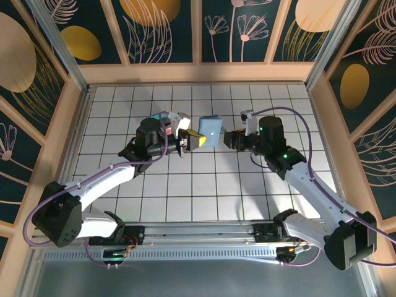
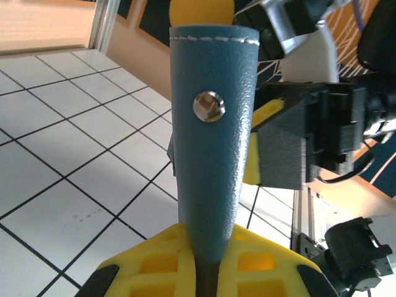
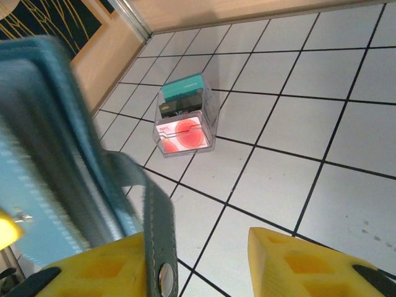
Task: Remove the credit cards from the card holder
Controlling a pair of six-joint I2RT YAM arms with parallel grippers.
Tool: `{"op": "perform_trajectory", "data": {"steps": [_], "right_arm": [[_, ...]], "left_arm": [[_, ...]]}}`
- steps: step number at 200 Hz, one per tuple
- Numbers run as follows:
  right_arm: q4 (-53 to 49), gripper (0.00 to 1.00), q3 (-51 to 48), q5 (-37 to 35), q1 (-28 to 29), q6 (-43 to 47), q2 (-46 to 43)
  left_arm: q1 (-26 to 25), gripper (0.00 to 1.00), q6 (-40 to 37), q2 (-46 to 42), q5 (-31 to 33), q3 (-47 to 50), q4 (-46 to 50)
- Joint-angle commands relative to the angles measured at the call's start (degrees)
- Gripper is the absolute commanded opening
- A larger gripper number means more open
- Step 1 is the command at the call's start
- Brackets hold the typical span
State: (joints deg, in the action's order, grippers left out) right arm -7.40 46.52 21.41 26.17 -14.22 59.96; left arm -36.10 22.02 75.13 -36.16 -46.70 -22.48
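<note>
Both arms meet mid-frame over the white tiled desk (image 1: pixel 247 185). The left pincer (image 2: pixel 207 266) clamps the teal leather card holder (image 2: pixel 213 142); the right pincer (image 3: pixel 207 260) is half-open.

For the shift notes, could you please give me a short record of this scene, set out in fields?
card holder: dark teal, held up off the table, snap stud facing the left wrist camera
left gripper: jaws shut on the card holder's lower end
right gripper: jaws open, close to the holder
snap strap: hangs beside one finger of the right gripper
credit cards: teal, black and red-pink, stacked in what looks like a clear sleeve
tiled table: cards lie on it, apart from both grippers
</note>
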Motion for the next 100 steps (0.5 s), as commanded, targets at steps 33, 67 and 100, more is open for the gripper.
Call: {"op": "perform_trajectory", "data": {"steps": [33, 67, 100], "right_arm": [[4.1, 0.4, -3.7, 7.1, -3.1, 1.8, -3.9], [8.4, 0.49, -6.3, 16.4, -3.8, 4.4, -7.9], [8.2, 0.6, -6.3, 19.2, -3.9, 6.8, -10.6]], "left_arm": [[0.4, 0.0, 1.8, -1.4, -6.0, 0.7, -5.1], [0.3, 0.0, 2.7, -1.1, -9.8, 0.6, -6.1], [0.3, 0.0, 2.7, -2.0, -10.9, 0.8, -6.4]]}}
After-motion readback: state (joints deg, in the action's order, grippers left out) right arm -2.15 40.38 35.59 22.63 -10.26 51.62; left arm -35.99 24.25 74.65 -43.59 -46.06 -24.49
